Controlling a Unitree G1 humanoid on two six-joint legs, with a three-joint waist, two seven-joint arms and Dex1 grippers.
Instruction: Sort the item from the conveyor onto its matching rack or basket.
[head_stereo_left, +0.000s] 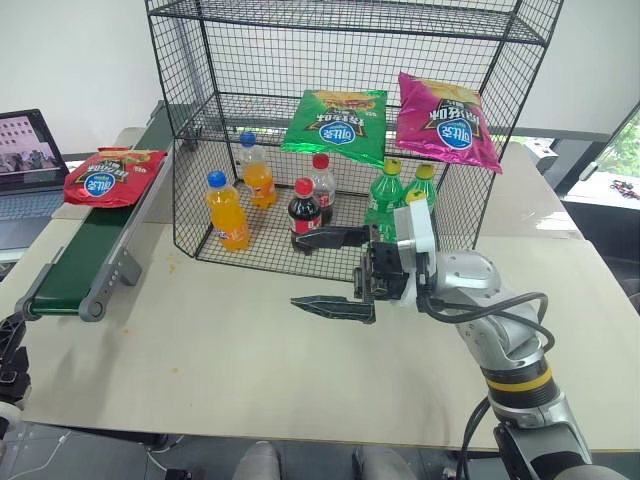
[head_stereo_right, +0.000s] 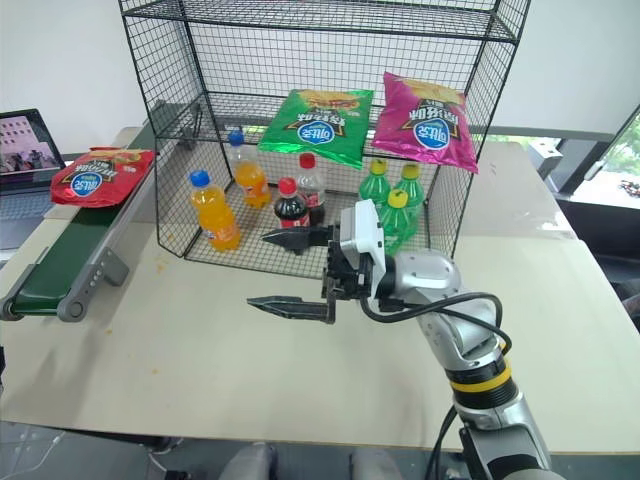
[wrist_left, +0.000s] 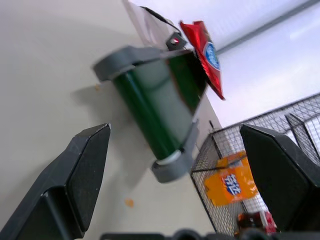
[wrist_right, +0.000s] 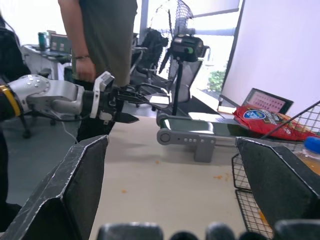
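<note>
The shiny red crisp bag (head_stereo_left: 113, 177) lies at upper left on the dark green conveyor belt (head_stereo_left: 80, 262). Centre frame, the right gripper (head_stereo_left: 333, 272) gapes wide and empty before the black wire-mesh rack (head_stereo_left: 200, 150); the left gripper (wrist_left: 175, 175) is also spread wide.

beige table (head_stereo_left: 250, 370) carries conveyor (head_stereo_left: 85, 262), wire rack (head_stereo_left: 350, 120), laptop (head_stereo_left: 30, 160).

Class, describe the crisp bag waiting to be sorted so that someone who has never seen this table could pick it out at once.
Start at the tall black wire rack on the table, then look to its left, where a dark green conveyor runs beside it. The red crisp bag lies about midway along the belt. Unlike the green bag and the magenta bag, it lies outside the rack.
</note>
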